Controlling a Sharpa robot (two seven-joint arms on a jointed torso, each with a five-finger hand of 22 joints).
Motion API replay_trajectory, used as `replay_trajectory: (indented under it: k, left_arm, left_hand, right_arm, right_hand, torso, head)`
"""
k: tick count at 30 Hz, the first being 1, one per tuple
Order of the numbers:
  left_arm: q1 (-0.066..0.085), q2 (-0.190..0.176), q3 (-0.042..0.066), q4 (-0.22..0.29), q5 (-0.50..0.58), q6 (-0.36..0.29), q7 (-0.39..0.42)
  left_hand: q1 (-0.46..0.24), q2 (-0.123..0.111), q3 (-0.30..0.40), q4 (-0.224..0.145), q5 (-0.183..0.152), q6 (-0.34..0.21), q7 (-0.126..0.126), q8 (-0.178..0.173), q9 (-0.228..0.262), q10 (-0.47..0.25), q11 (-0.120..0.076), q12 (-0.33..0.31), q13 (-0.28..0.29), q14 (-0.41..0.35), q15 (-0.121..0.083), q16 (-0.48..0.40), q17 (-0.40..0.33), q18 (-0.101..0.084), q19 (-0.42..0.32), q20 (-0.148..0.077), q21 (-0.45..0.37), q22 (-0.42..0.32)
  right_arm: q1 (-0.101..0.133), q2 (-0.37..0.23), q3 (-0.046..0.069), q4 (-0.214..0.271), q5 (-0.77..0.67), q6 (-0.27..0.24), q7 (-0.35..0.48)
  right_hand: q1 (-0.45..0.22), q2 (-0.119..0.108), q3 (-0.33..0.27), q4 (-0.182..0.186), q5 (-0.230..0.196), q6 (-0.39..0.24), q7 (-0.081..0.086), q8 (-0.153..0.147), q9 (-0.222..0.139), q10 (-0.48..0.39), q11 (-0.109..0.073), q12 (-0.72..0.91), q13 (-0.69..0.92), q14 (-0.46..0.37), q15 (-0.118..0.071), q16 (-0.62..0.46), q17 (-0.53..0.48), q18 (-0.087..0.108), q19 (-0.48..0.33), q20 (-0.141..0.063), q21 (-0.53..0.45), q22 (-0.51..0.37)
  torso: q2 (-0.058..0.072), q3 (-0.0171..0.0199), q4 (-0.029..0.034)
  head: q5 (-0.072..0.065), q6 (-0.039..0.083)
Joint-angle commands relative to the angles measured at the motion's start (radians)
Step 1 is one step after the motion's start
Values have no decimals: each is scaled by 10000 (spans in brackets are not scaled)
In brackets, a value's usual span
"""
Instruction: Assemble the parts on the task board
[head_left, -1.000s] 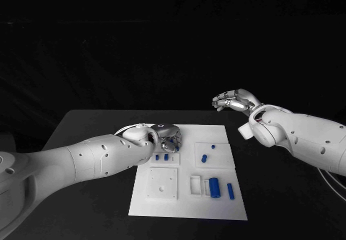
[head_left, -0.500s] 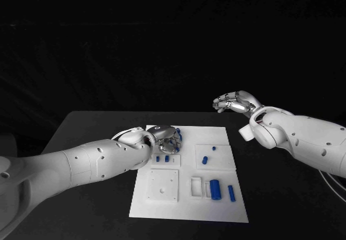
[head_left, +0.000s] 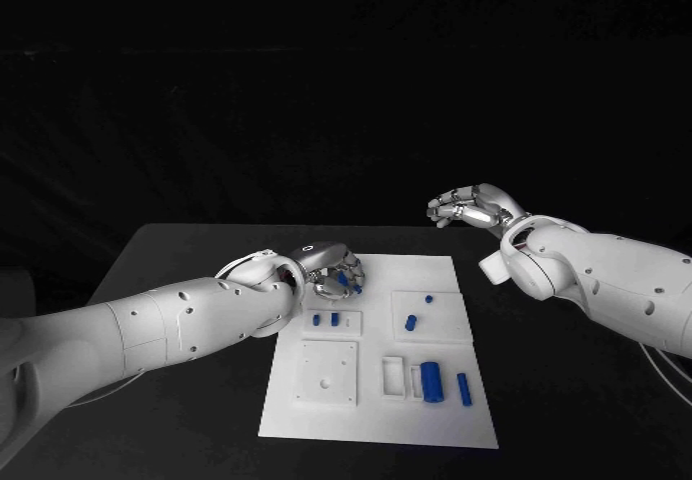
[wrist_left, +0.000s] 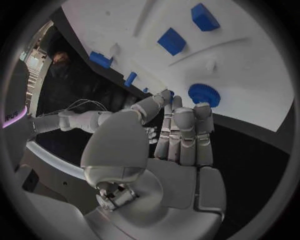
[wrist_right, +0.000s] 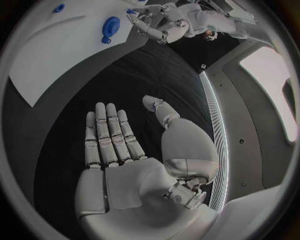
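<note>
The white task board (head_left: 433, 420) lies in the middle of the black table. My left hand (head_left: 329, 268) hovers over its far left part. Its fingers are curled, and a small blue part (wrist_left: 170, 93) is pinched between the thumb tip and a fingertip. A blue gear (wrist_left: 203, 95) lies on the board (wrist_left: 250, 60) just past those fingertips. Several blue parts sit in the board's recesses, among them a cylinder (head_left: 430, 380) and a pair of small blocks (head_left: 326, 320). My right hand (head_left: 469, 207) is raised beyond the table's far right, flat and holding nothing (wrist_right: 125, 150).
The black table (head_left: 173, 260) spreads wide on both sides of the board. White raised blocks (head_left: 326, 368) stand on the board's near half. The right wrist view shows my left hand (wrist_right: 156, 22) beside the gear (wrist_right: 111, 24).
My left hand has shifted a little toward the board's far edge and its fingers have turned outward. The right hand has barely moved.
</note>
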Motion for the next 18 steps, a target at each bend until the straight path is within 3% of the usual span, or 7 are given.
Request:
replay_trajectory:
  k: [1, 10, 18]
  left_arm:
    - [4, -207, 32, 161, 128, 288, 41]
    - [7, -832, 114, 342, 125, 761, 38]
    - [6, -1104, 113, 419, -26, 1458, -140]
  left_hand:
    - [-85, 39, 60, 11, 46, 110, 20, 31, 6, 280, 231, -38, 17, -11, -92, 58, -14, 285, 40, -171, 60, 162]
    - [-85, 42, 70, -8, 53, 113, 19, 33, 3, 291, 229, -49, 25, -11, -93, 65, -16, 281, 36, -177, 68, 166]
    - [-78, 47, 84, -35, 57, 121, 15, 38, 2, 306, 226, -60, 35, -13, -96, 70, -21, 275, 25, -182, 72, 169]
  right_arm:
    - [4, -19, 11, -7, 6, 19, 27]
    - [4, -55, 10, 9, 6, 21, 20]
    - [4, -65, 10, 18, 6, 22, 26]
  right_hand:
    - [-28, 5, 15, 28, -47, 40, 307, 41, -10, 74, -1, -4, -12, -92, -3, 60, -11, 167, 18, 48, -59, 17]
    - [-26, 5, 16, 25, -47, 40, 307, 44, -12, 74, -2, -4, -12, -93, -3, 63, -14, 169, 19, 48, -64, 22]
    - [-26, 7, 17, 24, -45, 40, 307, 45, -14, 75, -2, -3, -12, -94, -3, 65, -17, 170, 21, 49, -69, 27]
  torso:
    - [-3, 4, 1]
    - [10, -1, 6]
    - [15, -8, -21]
  head:
    - [17, 2]
    - [26, -15]
    - [39, -52]
